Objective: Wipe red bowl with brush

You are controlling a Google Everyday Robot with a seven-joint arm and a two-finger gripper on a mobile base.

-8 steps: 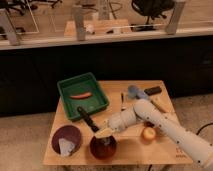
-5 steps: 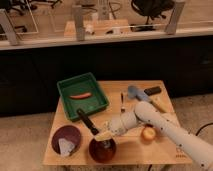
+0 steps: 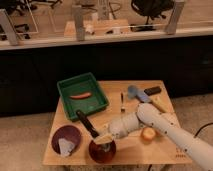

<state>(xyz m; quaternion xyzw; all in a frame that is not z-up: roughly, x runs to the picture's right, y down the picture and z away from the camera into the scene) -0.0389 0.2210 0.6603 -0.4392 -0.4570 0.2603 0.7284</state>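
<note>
The red bowl (image 3: 102,150) sits at the table's front edge, right of the maroon dish. The brush has its pale head (image 3: 103,138) down at the bowl's far rim. Its black handle (image 3: 86,123) slants up and to the left. My gripper (image 3: 111,133) is at the head end of the brush, right above the bowl, and is shut on the brush. The white arm reaches in from the lower right.
A maroon dish (image 3: 66,136) with a whitish piece lies front left. A green tray (image 3: 97,102) holding an orange-red item stands behind it. A small dark fork (image 3: 121,101), a blue-grey handled tool (image 3: 134,92), a black item (image 3: 152,90) and a yellow-orange fruit (image 3: 148,133) lie to the right.
The gripper and brush have shifted slightly left over the bowl, with the handle's top swinging a little further left. The bowl has shifted slightly towards the front; the other things have not moved.
</note>
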